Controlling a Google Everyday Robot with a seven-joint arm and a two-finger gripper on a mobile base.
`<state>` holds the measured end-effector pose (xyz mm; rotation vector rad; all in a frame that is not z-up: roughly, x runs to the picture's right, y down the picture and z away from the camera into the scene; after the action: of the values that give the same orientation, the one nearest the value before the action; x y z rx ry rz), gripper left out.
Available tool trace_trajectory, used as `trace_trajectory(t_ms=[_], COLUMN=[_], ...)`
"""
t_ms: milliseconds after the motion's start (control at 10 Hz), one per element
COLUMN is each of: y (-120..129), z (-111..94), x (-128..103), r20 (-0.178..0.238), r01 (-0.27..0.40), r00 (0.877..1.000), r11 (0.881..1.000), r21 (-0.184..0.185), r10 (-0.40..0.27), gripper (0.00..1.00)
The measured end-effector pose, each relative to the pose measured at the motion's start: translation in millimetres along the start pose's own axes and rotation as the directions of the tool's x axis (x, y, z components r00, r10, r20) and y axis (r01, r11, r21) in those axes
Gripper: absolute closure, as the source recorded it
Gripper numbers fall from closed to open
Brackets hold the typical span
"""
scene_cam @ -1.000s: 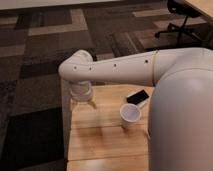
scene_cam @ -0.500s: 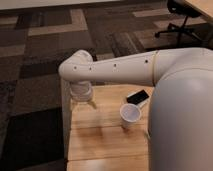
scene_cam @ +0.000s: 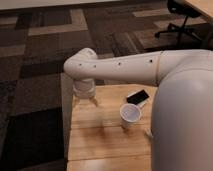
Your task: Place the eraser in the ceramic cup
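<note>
The eraser [scene_cam: 137, 95], a thin flat black slab, lies on the wooden table [scene_cam: 105, 140] at its far right, with a white flat piece [scene_cam: 144, 102] against its near edge. The ceramic cup [scene_cam: 130, 114], small, white and upright, stands just in front of the eraser. My gripper [scene_cam: 85, 100] hangs below the white wrist over the table's far left part, about a cup's width left of the cup and apart from both things. It holds nothing that I can see.
My white arm [scene_cam: 125, 67] spans the view from the right, and its bulky body [scene_cam: 185, 120] hides the table's right side. Dark patterned carpet [scene_cam: 35, 75] lies beyond the table's left and far edges. An office chair base [scene_cam: 177, 27] stands at the far right.
</note>
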<state>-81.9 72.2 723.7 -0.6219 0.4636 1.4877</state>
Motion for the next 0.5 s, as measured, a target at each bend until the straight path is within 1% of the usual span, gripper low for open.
trace_trajectory(t_ms=[100, 200, 300, 400, 500], y=[-9, -12, -22, -42, -48], z=[-4, -6, -11, -21, -23], x=[-10, -15, -24, -37, -40], r20=[0.014, 0.019, 0.031, 0.041, 0.04], r01=[-0.007, -0.008, -0.011, -0.005, -0.001], r00=[1.0, 1.0, 0.999, 0.999, 0.999], r11=[1.0, 1.0, 1.0, 1.0, 1.0], r21=[-0.012, -0.015, -0.014, 0.0, 0.008], r10=[0.007, 0.008, 0.011, 0.005, 0.001], gripper=[0.35, 0.35, 0.35, 0.35, 0.35])
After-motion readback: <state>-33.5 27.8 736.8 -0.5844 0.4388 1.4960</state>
